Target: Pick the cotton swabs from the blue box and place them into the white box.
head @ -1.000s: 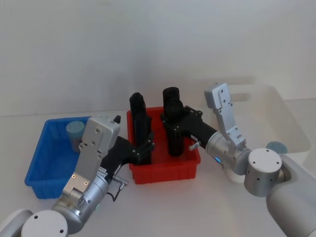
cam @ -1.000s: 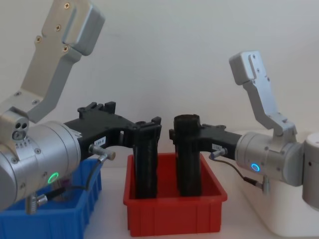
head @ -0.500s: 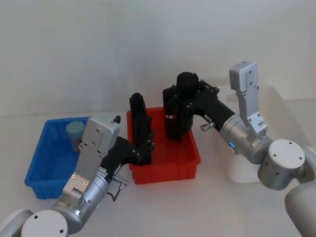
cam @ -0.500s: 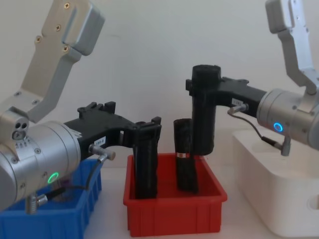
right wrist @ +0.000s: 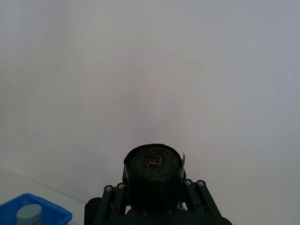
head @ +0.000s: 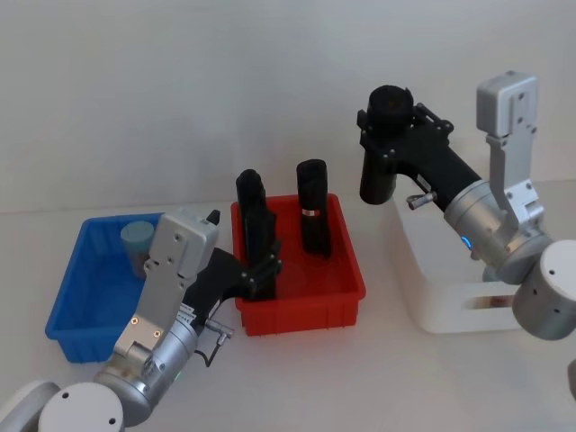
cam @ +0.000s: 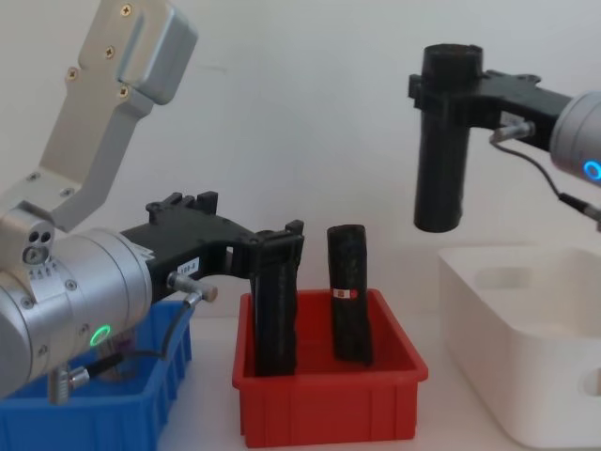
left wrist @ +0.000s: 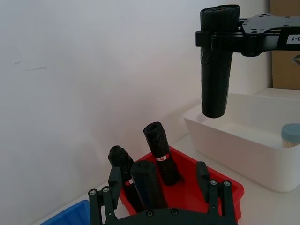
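Observation:
One cotton swabs jar (head: 138, 241) with a pale teal lid stands in the blue box (head: 79, 301) at the left. Another teal-lidded jar (left wrist: 290, 136) sits inside the white box (head: 430, 292) at the right. My right gripper (head: 385, 148) is shut on a tall black roll (cam: 441, 160) and holds it upright in the air above the white box's left edge. My left gripper (head: 263, 270) reaches into the red bin (head: 301, 310), its fingers open on either side of a black roll (left wrist: 147, 185).
A further black roll (head: 314, 216) stands upright in the red bin, which lies between the blue box and the white box. A plain white wall rises behind the table. Bare tabletop runs along the front of the bins.
My right gripper has lifted its black roll out of the red bin and carried it up and to the right, over the white box's edge. The left arm has stayed put.

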Controlling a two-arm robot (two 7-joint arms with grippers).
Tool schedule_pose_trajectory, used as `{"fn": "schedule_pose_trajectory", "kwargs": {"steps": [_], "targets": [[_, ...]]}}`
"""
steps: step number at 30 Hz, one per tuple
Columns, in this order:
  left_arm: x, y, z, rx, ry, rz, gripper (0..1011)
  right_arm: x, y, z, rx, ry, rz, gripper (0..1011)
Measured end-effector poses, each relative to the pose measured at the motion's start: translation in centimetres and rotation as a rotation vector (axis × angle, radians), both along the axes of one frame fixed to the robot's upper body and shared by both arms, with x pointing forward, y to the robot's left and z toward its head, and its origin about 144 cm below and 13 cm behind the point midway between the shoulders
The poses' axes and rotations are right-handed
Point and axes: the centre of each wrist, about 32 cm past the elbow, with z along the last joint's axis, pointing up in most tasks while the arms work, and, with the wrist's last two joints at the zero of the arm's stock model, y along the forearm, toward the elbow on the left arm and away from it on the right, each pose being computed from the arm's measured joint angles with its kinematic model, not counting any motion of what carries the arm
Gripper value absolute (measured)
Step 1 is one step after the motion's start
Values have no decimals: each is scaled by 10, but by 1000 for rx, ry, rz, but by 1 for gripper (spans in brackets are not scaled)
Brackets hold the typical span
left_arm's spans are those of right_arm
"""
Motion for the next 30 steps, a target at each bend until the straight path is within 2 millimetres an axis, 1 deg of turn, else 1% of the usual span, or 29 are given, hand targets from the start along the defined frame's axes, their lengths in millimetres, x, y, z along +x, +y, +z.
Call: {"fn": "schedule_pose_trajectory", "kwargs": {"steps": [8,13,23,30], "targets": [[0,0,0,0,0,0,1003,-11,-14,10,-22,16,-71,509],[0,0,0,0,0,0,1003,-15,-21,11,-36,39,-100,511],[0,0,0,0,0,0,1003,-18,-29,8,-68,98,-142,509],[0,0,0,0,0,0,1003,-16,-35,1,-96,153,-164,509]]}}
